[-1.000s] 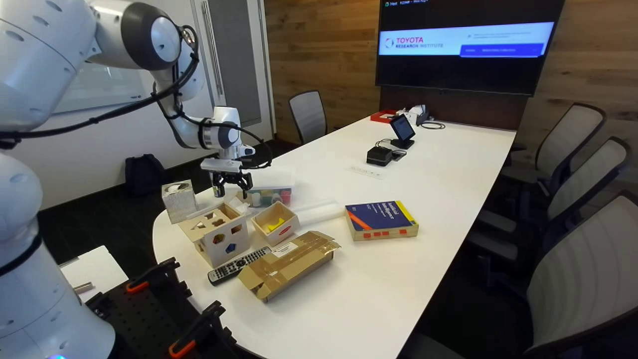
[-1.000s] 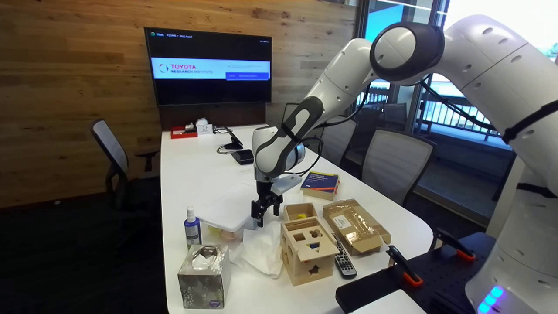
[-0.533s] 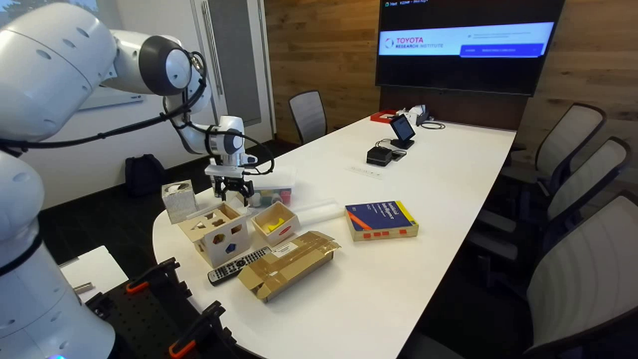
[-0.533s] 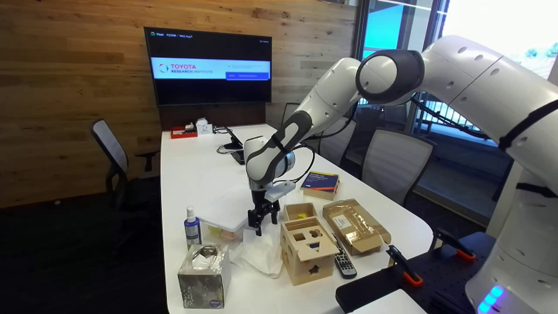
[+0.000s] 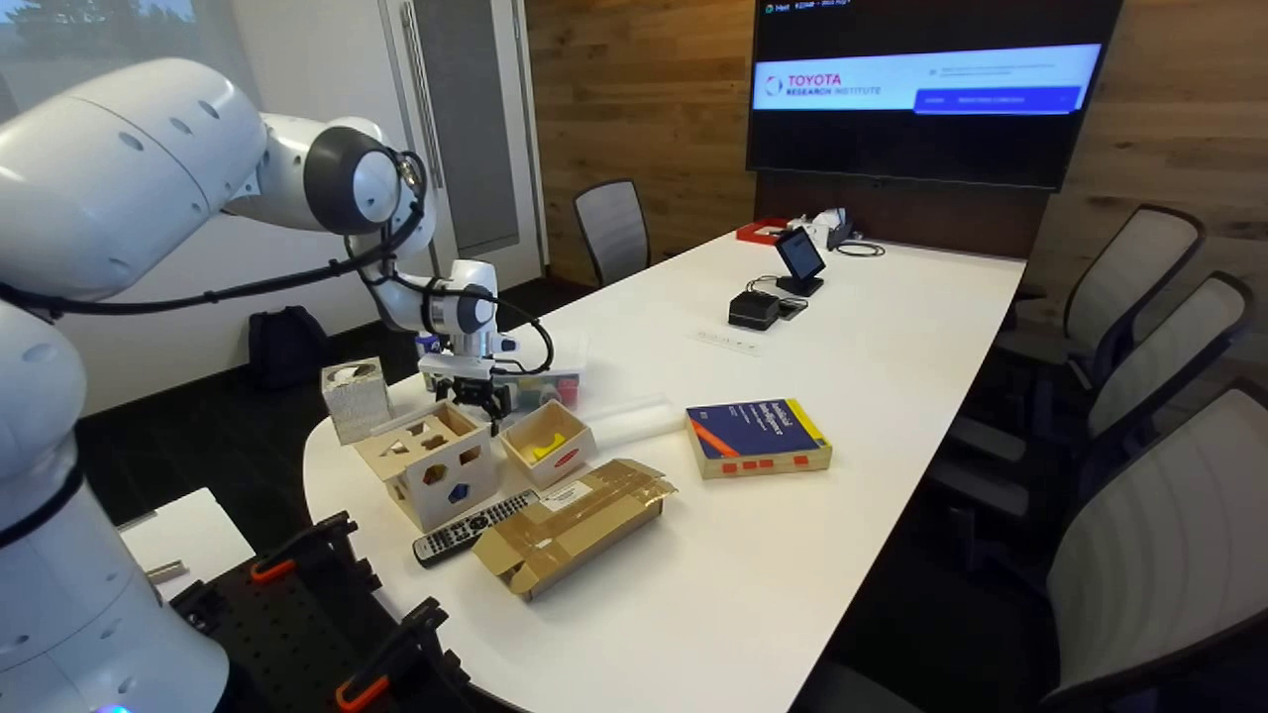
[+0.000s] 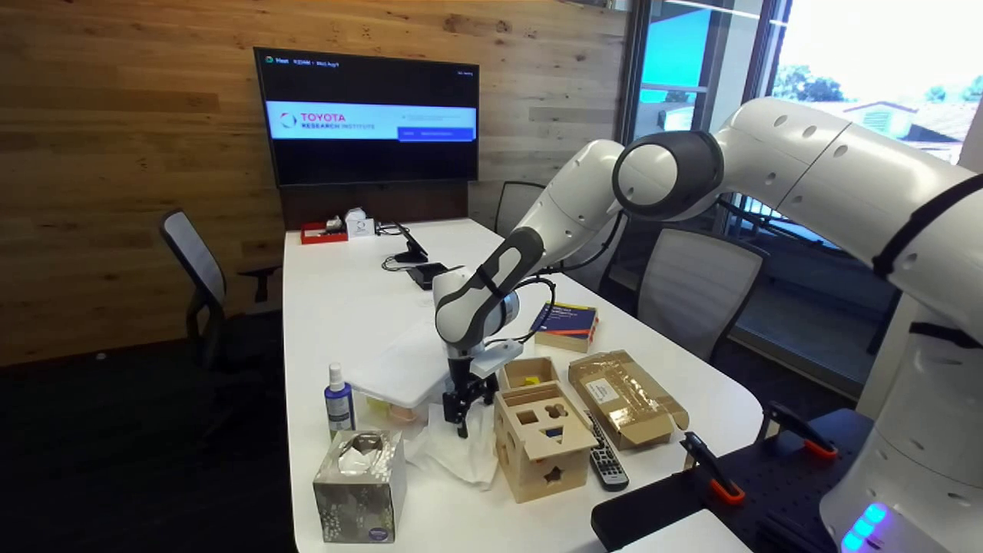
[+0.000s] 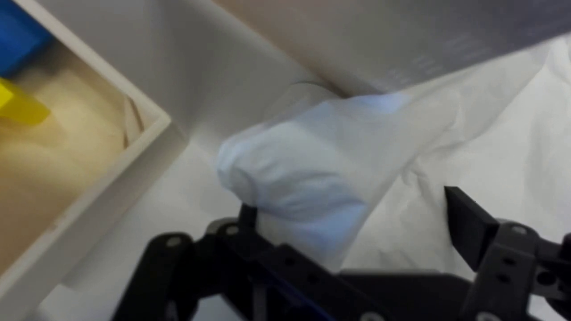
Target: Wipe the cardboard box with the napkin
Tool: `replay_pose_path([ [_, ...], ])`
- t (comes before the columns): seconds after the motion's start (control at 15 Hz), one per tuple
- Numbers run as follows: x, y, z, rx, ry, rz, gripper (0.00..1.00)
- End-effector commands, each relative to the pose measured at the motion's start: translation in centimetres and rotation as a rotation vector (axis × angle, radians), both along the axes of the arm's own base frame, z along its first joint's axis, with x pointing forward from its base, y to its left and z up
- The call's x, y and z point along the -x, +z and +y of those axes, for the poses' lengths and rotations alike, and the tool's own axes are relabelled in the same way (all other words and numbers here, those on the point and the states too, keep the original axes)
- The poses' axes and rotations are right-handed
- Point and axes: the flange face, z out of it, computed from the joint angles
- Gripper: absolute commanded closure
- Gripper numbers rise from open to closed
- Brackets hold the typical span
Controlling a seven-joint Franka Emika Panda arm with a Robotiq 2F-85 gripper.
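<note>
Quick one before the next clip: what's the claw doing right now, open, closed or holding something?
Claw: open, holding nothing; the napkin shows between its spread jaws in the wrist view, not gripped.

a long white table (image 5: 733, 555) runs toward a brown wooden wall (image 6: 138, 169), where a wide lit screen (image 6: 372, 119) hangs. gray-backed chairs (image 5: 1169, 545) stand on both sides of it, over a dark floor (image 5: 198, 460). in an exterior view, bright daylight fills tall windows (image 6: 906, 54), with trees (image 6: 802, 83) outside; in an exterior view, a gray door (image 5: 471, 129) with a long handle (image 5: 423, 99) stands beside a pale wall (image 5: 168, 356).
</note>
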Motion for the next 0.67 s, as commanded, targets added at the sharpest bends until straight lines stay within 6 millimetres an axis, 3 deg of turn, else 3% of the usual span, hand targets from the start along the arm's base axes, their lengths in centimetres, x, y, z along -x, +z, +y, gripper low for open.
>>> replay_pose_path([
  [0.0,-0.7,-2.0,0.2,-0.024,0.006,0.013,0.03],
  [0.07,-0.7,-2.4,0.2,-0.027,0.000,0.016,0.26],
  [0.2,-0.8,-2.6,0.1,-0.022,-0.010,0.008,0.32],
  [0.6,-1.6,-1.0,-0.4,-0.023,-0.029,-0.009,0.79],
])
